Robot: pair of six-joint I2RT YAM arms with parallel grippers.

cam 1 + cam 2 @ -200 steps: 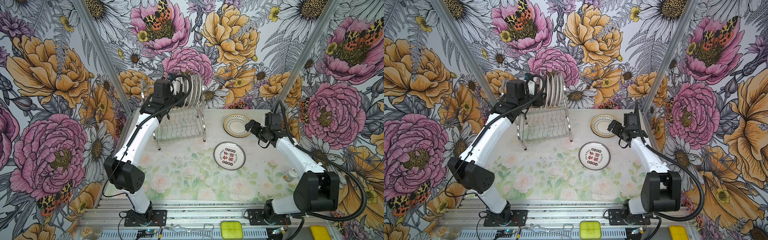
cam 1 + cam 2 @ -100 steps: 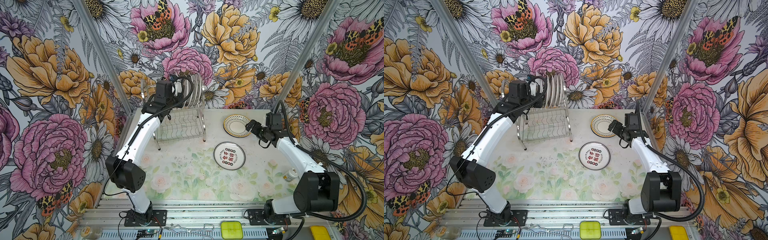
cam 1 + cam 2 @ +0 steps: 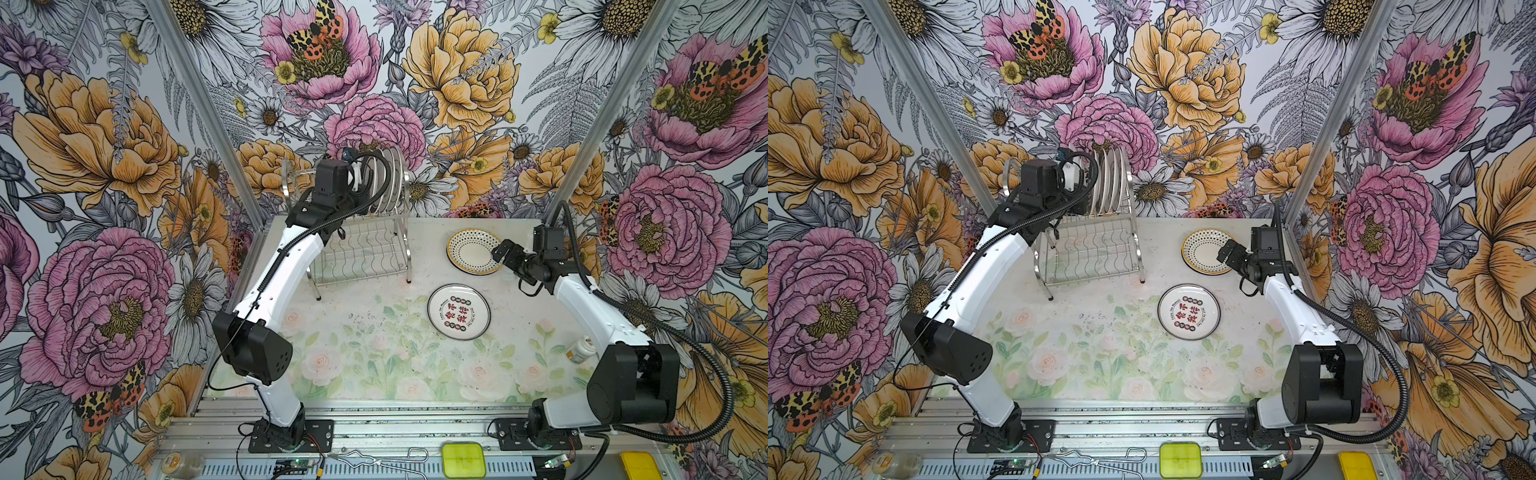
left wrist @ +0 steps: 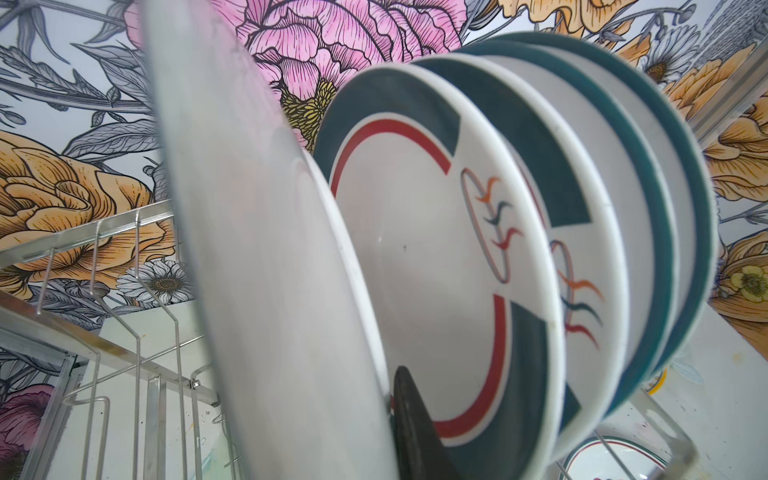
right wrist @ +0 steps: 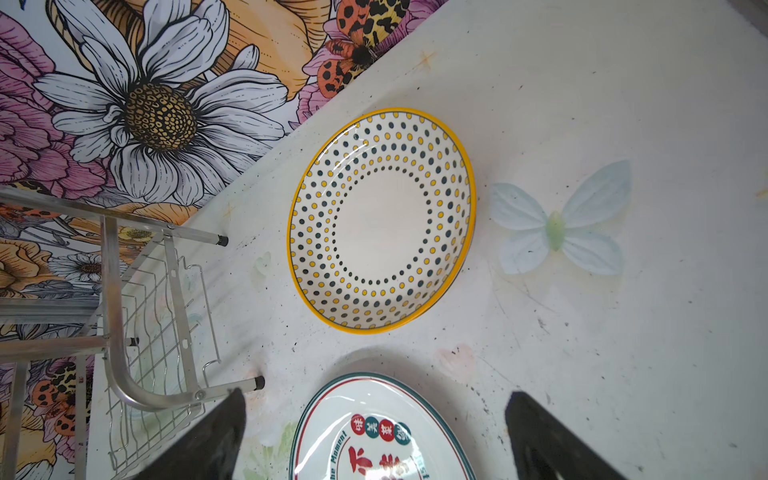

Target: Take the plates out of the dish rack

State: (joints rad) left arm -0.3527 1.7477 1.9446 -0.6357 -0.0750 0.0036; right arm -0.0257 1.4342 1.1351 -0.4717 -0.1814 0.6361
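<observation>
Now the left gripper (image 4: 376, 422) has closed on the nearest racked plate (image 4: 266, 249); the right gripper (image 5: 378, 436) stays open.

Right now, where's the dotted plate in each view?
In a top view: dotted plate lies flat at the back right, right of the rack.
In a top view: same spot.
Left wrist: not clearly in it; the racked plates fill the picture.
Right wrist: picture centre, whole.
Shared landmark: the rack, in all four.
</observation>
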